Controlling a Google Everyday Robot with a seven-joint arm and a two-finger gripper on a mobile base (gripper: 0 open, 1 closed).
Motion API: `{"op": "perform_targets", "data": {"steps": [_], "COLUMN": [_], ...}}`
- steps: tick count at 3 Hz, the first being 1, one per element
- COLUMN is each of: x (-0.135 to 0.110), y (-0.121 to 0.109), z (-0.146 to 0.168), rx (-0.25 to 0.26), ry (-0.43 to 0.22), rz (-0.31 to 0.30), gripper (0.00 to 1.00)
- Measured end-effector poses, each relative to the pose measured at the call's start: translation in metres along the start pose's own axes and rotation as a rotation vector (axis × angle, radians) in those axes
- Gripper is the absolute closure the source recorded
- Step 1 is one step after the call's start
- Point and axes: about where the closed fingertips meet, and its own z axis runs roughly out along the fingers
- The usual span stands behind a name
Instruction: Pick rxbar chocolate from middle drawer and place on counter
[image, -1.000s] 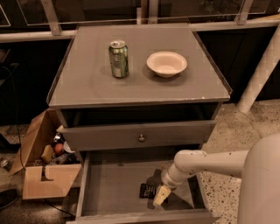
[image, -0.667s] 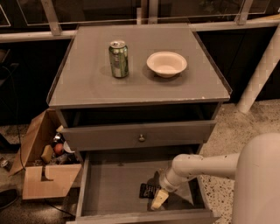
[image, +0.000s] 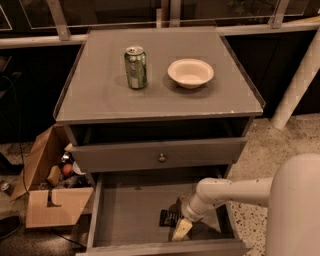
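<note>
Down at the near right of the open middle drawer (image: 125, 215), the gripper (image: 181, 229) sits just right of the black rxbar chocolate (image: 169, 218), which lies on the drawer floor. Whether it holds anything cannot be told. On the counter (image: 100, 95) stand a green soda can (image: 135, 67) and a pale bowl (image: 190, 73).

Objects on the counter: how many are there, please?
2: a green soda can, a pale bowl right of it. The gripper is in the middle drawer, by the rxbar chocolate.
</note>
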Motion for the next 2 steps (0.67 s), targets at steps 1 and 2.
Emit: {"op": "perform_targets", "data": {"steps": [1, 2], "x": [0.0016, 0.0016], "y": [0.0032, 0.0032], "z": [0.0058, 0.0058], "rx": [-0.016, -0.016], "ry": [-0.005, -0.005], "rz": [0.004, 0.003], "gripper": [0.00, 0.19]}}
